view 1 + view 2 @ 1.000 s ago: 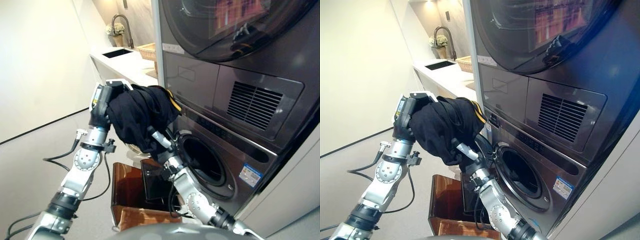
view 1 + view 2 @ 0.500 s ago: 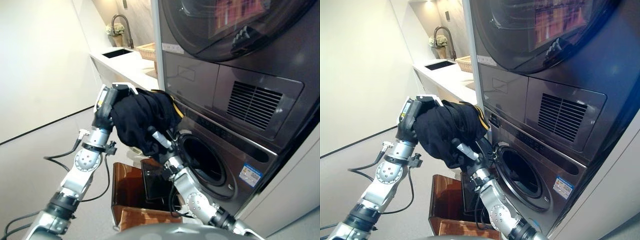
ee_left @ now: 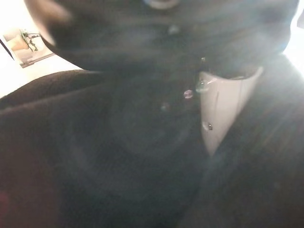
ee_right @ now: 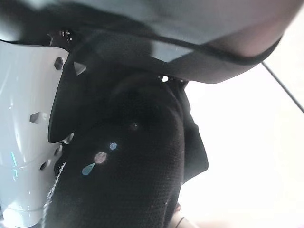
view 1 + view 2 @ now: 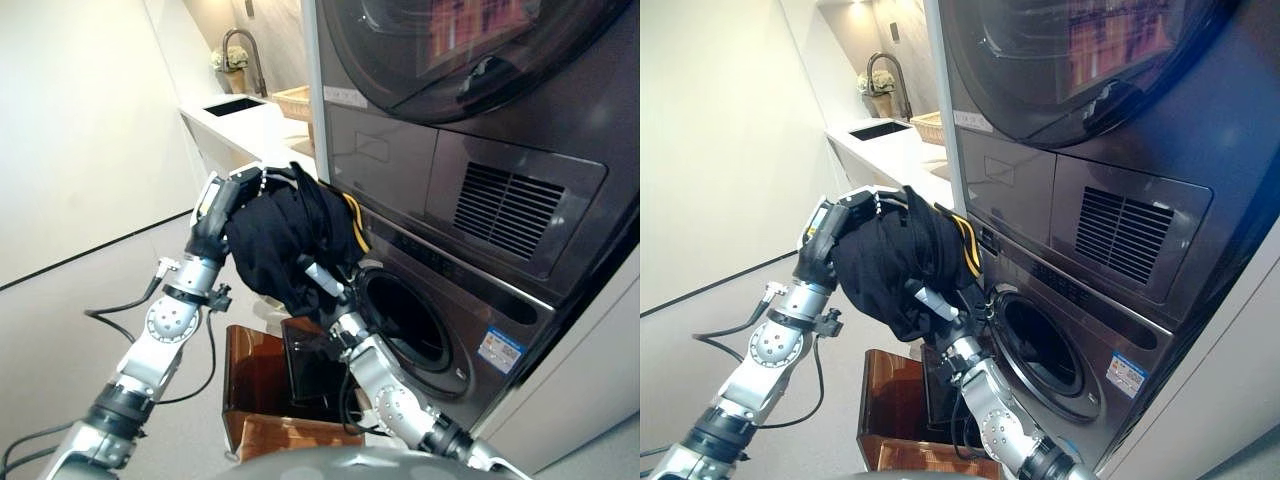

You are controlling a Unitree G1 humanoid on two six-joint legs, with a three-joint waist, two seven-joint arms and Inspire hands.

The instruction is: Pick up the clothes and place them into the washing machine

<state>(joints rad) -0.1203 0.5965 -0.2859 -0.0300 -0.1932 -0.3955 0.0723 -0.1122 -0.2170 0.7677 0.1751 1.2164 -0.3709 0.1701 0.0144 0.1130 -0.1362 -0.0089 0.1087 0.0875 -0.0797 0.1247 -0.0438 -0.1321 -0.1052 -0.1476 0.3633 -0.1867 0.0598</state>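
Observation:
A bundle of black clothes (image 5: 285, 240) with a yellow trim (image 5: 352, 220) hangs in the air between both hands, just left of the washing machine's round opening (image 5: 405, 320). My left hand (image 5: 222, 200) grips the bundle's upper left side; in the left wrist view its white thumb cover (image 3: 223, 109) presses into the cloth (image 3: 118, 156). My right hand (image 5: 322, 283) holds the bundle from below, close to the opening's rim. In the right wrist view its white thumb cover (image 4: 26, 128) lies against the black cloth (image 4: 128, 175). Most of both hands' fingers are buried in the fabric.
A brown translucent basket (image 5: 255, 380) stands on the floor below the bundle, with the dark open door (image 5: 310, 365) beside it. A dryer (image 5: 450, 60) is stacked on the washing machine. Behind, a white counter (image 5: 255, 125) carries a sink, a tap (image 5: 240, 45) and a wicker basket (image 5: 295, 100).
My left hand has carried the bundle a little to the right, closer to the machine's front. The cloth bunches higher and more of the yellow trim shows.

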